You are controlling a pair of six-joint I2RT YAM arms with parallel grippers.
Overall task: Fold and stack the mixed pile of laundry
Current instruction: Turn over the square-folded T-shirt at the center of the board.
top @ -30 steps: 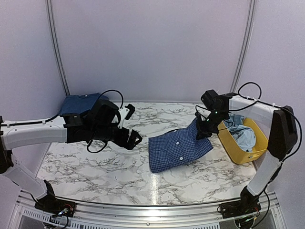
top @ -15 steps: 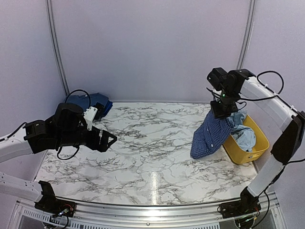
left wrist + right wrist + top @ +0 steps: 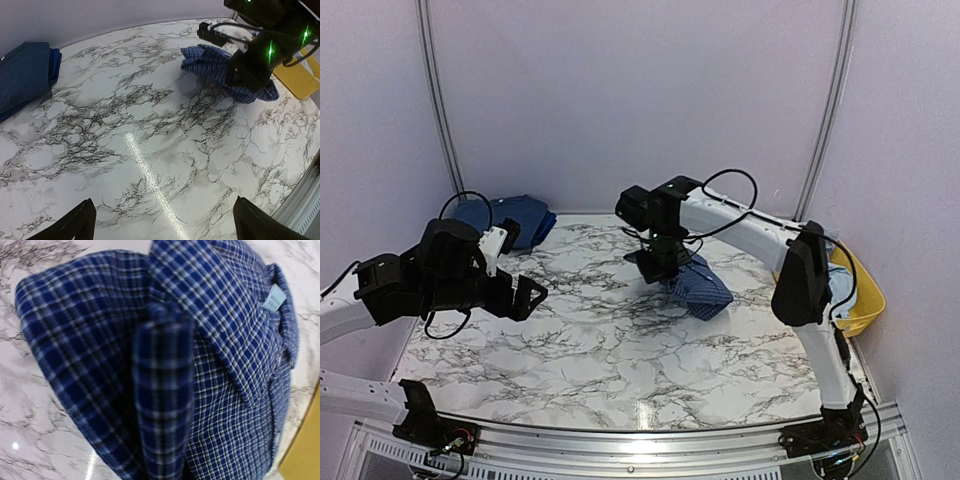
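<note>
My right gripper [image 3: 661,264] is shut on the navy small-check shirt [image 3: 702,288], which hangs bunched from it down onto the marble table [image 3: 620,350] at the middle back. In the right wrist view the shirt [image 3: 165,365] fills the frame and hides the fingers; its collar label [image 3: 274,297] shows. The left wrist view shows the shirt [image 3: 210,57] under the right gripper [image 3: 252,67]. My left gripper [image 3: 525,296] is open and empty over the table's left side; its fingertips [image 3: 75,225] stand wide apart. A folded dark-blue piece [image 3: 505,213] lies at the back left corner.
The yellow tub [image 3: 867,296] stands at the right edge, mostly behind the right arm, with a light-blue garment [image 3: 838,285] in it. It also shows in the left wrist view [image 3: 300,80]. Grey walls close the back and sides.
My right arm has swung the checked shirt leftward from beside the tub to the table's middle back, and the shirt has bunched up. My left gripper has drawn back to the left.
</note>
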